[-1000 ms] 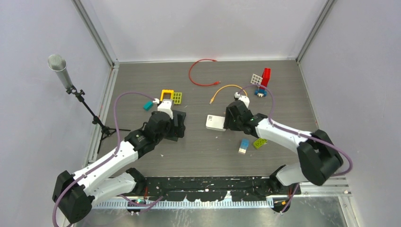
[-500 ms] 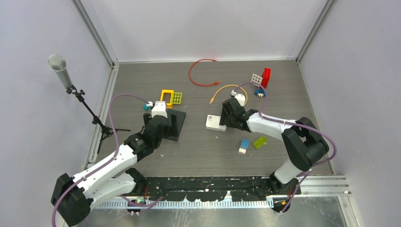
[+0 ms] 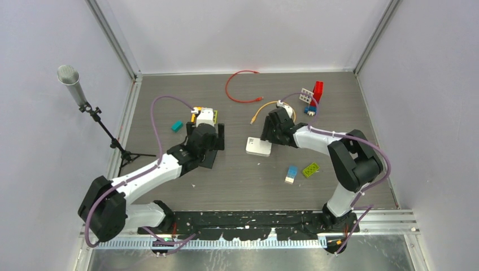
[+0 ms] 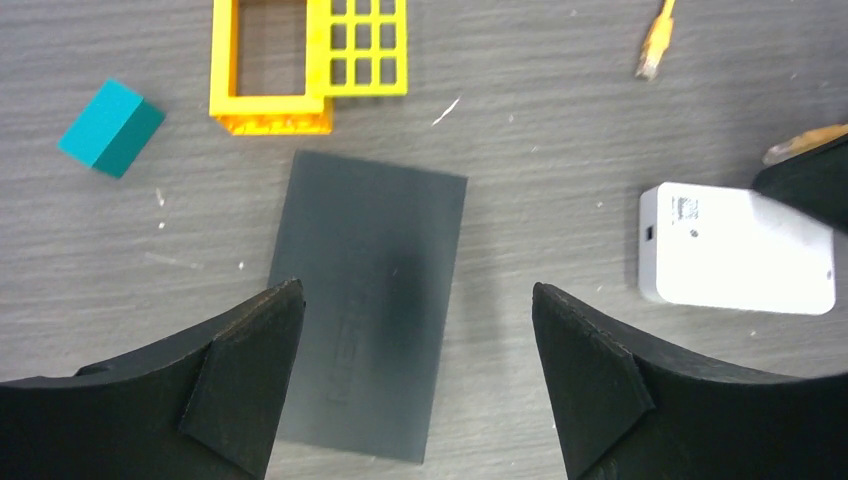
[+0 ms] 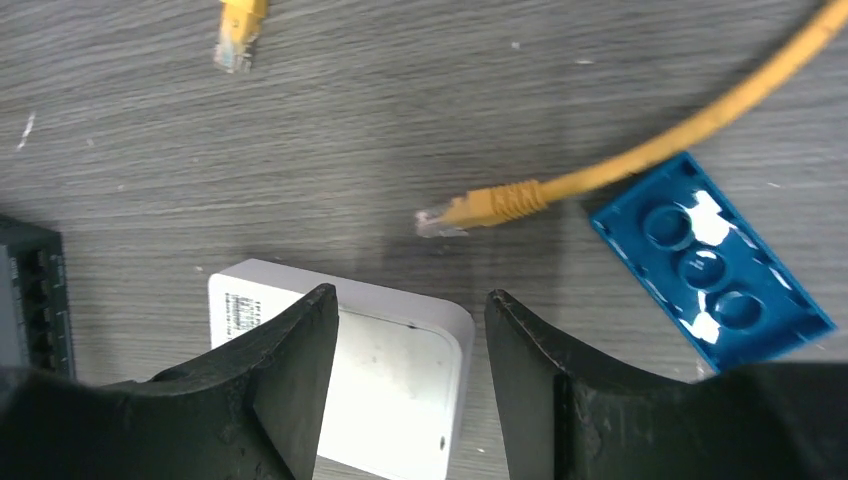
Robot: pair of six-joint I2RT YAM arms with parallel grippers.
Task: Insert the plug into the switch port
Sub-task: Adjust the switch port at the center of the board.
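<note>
The switch [image 4: 370, 300] is a flat dark grey box lying on the table, partly under my left arm in the top view [image 3: 210, 160]; its row of ports shows at the left edge of the right wrist view [image 5: 25, 300]. My left gripper [image 4: 415, 290] hangs open above it, empty. An orange cable's plug [image 5: 440, 218] lies on the table just ahead of my right gripper [image 5: 410, 295], which is open and empty over a white box [image 5: 390, 390]. The cable's other plug [image 5: 235, 35] lies farther off [image 3: 254, 119].
A blue brick [image 5: 710, 290] sits beside the orange cable. A yellow frame [image 4: 270, 60] and teal block [image 4: 110, 125] lie beyond the switch. A red cable [image 3: 243, 87], red brick [image 3: 318, 90], green brick [image 3: 310, 169] and microphone stand [image 3: 85, 101] are also about.
My left arm has moved a little toward the back of the table, over the switch. My right gripper has moved off the white box's middle toward the orange cable.
</note>
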